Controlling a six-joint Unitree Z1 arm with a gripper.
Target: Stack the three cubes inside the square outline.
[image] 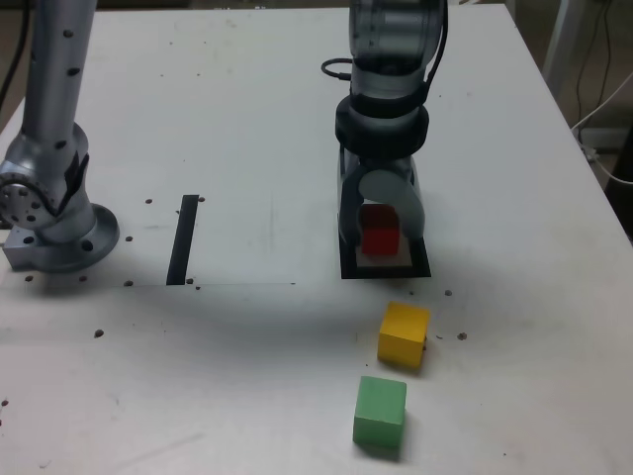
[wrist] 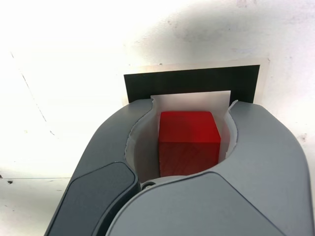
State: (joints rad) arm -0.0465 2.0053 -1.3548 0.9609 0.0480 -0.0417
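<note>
The red cube [image: 380,236] sits between the jaws of my gripper [image: 381,247], which points down over the square outline [image: 391,271]. In the wrist view, the curved grey jaws stand around the red cube [wrist: 189,142] on both sides, but the gripper [wrist: 193,105] is not shut on it. The black frame of the outline [wrist: 192,81] shows past the cube. I cannot tell whether the cube touches the white centre. The yellow cube [image: 404,334] lies on the table in front of the outline. The green cube [image: 380,414] lies nearer still.
A straight black strip [image: 183,239] lies on the white table towards the exterior view's left. The arm's metal base [image: 54,213] stands at the far left. Small dark specks dot the table top.
</note>
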